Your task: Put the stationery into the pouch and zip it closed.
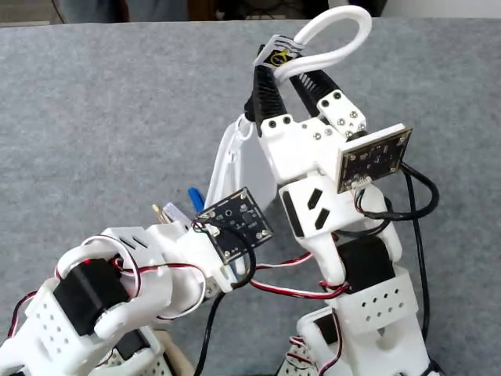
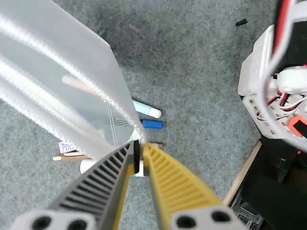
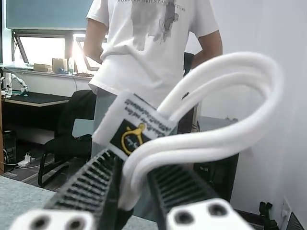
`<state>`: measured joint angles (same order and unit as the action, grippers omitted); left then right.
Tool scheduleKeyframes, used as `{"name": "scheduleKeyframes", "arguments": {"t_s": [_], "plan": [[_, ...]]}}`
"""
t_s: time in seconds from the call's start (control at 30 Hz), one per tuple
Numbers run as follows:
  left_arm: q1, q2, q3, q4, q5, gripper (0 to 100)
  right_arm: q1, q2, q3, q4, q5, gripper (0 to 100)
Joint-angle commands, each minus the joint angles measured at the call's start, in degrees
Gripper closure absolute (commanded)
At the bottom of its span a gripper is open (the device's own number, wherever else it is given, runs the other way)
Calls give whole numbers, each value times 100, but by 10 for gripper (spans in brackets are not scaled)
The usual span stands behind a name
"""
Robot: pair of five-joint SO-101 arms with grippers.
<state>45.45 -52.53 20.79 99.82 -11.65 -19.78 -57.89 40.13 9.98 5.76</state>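
There are two pincers, and each one is gripping something.

The left pincer (image 2: 139, 149) has one grey finger (image 2: 103, 179) and one yellow finger (image 2: 175, 184). They are pressed together on the bottom corner of the one pouch (image 2: 57, 72). From that pinch the pouch's frosted wall runs up and away, with two pale ribbed lines along it.

The right pincer (image 3: 133, 165) has two black ribbed fingers, squeezed onto a single white strap (image 3: 230, 96). The strap curls out past the fingertips into one loop. One printed tag (image 3: 136, 127) sits on the strap, right at that pincer's tips.

From above, the right pincer (image 1: 282, 69) is raised over the counter (image 1: 94, 117). The strap (image 1: 344, 27) arches beyond it, and the pouch (image 1: 235, 157) hangs beneath it, down toward the left arm's wrist.

At least five pieces of stationery can be counted, all lying on the counter (image 2: 192, 62) under the left pincer and outside the pouch, among them:
- **White-capped marker** (image 2: 146, 109): this one lies just beyond the fingertips.
- **Blue pen** (image 2: 152, 124): it lies beside the marker and nearer the tips.
- **Tan pencil** (image 2: 72, 157): it lies crosswise below the tips and is partly hidden behind the pouch's corner.

The blue pen (image 1: 196, 196) also shows from above, poking out from beside the left arm's wrist.

A pinkish streak (image 2: 79, 84) shows through the pouch wall. I cannot tell whether it is inside the pouch or behind it. One small black bit (image 2: 241, 22) lies on the counter, well apart from the left pincer.
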Motion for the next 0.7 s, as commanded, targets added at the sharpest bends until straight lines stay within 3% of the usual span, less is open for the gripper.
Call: {"name": "scheduleKeyframes", "arguments": {"t_s": [0.0,0.17,0.4,0.67], "plan": [[40,26,-40,105,35,972,114,-13,-418,-176,26,987],[-22,26,-374,97,62,972,26,-31,-418,237,26,978],[-470,79,-1262,97,79,973,-343,-48,-690,2356,26,897],[-1015,44,-1297,97,457,973,-624,-40,-1675,4545,26,892]]}}
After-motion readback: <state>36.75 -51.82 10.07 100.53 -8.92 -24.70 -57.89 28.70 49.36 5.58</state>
